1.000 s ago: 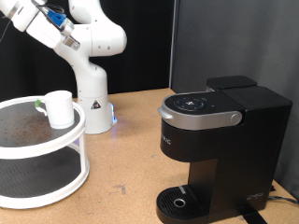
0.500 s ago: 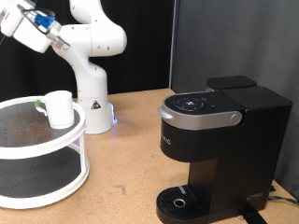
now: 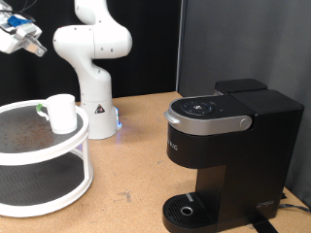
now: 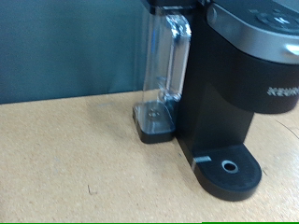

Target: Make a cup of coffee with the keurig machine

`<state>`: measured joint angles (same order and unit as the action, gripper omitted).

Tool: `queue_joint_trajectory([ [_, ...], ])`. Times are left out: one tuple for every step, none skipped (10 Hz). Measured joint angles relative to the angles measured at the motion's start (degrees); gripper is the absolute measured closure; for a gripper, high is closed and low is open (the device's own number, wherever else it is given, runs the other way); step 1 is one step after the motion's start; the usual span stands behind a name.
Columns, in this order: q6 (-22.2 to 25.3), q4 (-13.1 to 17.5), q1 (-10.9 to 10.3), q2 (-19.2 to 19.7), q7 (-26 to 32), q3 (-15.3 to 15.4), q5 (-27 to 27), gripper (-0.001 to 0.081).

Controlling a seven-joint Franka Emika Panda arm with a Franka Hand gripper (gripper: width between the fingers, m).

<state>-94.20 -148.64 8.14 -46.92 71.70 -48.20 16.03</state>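
currently: gripper (image 3: 26, 41) raised at the exterior view's top left corner, well above the white two-tier stand (image 3: 58, 155), holding nothing visible; whether its fingers are apart or together cannot be told. cup (image 3: 62, 113), white, upright on the stand's upper shelf near its right rim, a small green item just beside it. keurig machine (image 3: 228, 155), black, lid down, on the wooden table (image 3: 136, 165) at the exterior view's right, its drip tray (image 4: 229, 168) bare, well apart from the cup.

A tan particleboard table (image 3: 136, 155) is filling the foreground w/ a faint blue glow lying on it. Behind it a dark curtain (image 3: 155, 49) is hanging; a grey panel (image 3: 253, 39) is standing at the exterior view's right.
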Motion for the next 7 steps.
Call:
queue_joint_trajectory([
  [-0.4, 0.3, 0.0, 0.4, 0.3, -0.9, -0.8, 0.0803],
  [-0.5, 0.6, -0.1, 0.9, 0.9, -1.6, -1.6, 0.0803],
  [-0.5, 0.8, -0.3, 1.4, 1.9, -2.4, -2.0, 0.0803],
  [0.5, 1.2, -0.7, 1.8, 3.2, -3.2, -2.7, 0.0803],
  [1.6, 1.9, -1.5, 2.2, 4.0, -3.9, -3.1, 0.0803],
  [1.3, 1.8, -1.4, 2.2, 3.7, -3.8, -3.1, 0.0803],
  [0.5, 1.5, -1.3, 2.2, 3.7, -3.8, -3.1, 0.0803],
])
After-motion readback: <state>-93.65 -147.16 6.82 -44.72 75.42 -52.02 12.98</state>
